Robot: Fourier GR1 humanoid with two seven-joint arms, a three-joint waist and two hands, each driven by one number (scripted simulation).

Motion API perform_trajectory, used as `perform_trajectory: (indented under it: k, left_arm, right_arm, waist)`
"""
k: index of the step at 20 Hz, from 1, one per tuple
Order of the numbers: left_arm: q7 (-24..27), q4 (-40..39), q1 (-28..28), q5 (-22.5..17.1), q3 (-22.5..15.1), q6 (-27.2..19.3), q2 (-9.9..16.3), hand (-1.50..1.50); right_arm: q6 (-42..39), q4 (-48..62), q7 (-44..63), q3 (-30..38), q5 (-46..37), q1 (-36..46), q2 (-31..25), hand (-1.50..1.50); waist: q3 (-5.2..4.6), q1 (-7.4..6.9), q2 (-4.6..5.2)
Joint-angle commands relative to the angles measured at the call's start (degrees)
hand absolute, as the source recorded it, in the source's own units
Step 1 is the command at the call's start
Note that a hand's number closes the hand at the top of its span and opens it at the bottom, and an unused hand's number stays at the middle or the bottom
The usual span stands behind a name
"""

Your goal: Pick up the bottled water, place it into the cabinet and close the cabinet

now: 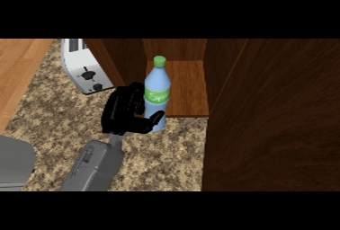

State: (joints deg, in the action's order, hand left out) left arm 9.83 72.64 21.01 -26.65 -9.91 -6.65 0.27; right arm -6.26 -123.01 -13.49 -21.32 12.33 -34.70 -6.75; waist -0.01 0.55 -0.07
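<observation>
The bottled water (158, 85) is pale blue with a green cap and green label, and it stands upright just in front of the open cabinet's wooden shelf (189, 90). My left hand (123, 112) is on its left side. The thumb (154, 120) curls round the bottle's lower part and the fingers wrap behind it, leaving the base in view. The cabinet's dark door (272, 117) stands open at the right. My right hand does not show; a grey piece of arm (13, 161) sits at the lower left edge.
A silver toaster (83, 67) stands on the speckled counter (53, 117), just left of the cabinet's side wall (113, 58). The open door fills the right side of the view. A strip of wooden floor (16, 67) lies beyond the counter's left edge.
</observation>
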Motion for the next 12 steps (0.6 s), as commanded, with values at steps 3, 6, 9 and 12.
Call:
perform_trajectory:
  k: [3, 6, 9, 12]
  left_arm:
    - [2.75, -6.64, 9.22, 4.47, -2.75, -7.93, -0.26, 1.50]
    - [-0.03, -10.12, 16.62, 4.94, -3.62, -12.62, -0.26, 1.50]
    - [2.14, -11.66, 16.68, 5.98, -4.87, -14.93, -0.24, 1.50]
    - [-2.15, -11.54, 19.52, 9.38, -4.24, -17.23, 0.17, 1.50]
  right_arm:
    - [-1.78, 1.25, -2.03, 1.61, 2.30, -1.50, -1.35, -1.50]
    - [1.65, -0.82, 2.95, -1.43, -0.34, 3.84, 1.20, -1.50]
    - [0.94, 1.69, 3.54, 2.21, 2.90, 4.91, 0.35, -1.50]
    - [0.35, 1.94, 1.24, 1.05, 1.49, 3.76, 0.34, -1.50]
  waist:
    - [0.02, 0.64, 0.11]
    - [-0.01, 1.08, 0.33]
    - [0.01, 0.96, 0.37]
    - [0.05, 1.38, 0.35]
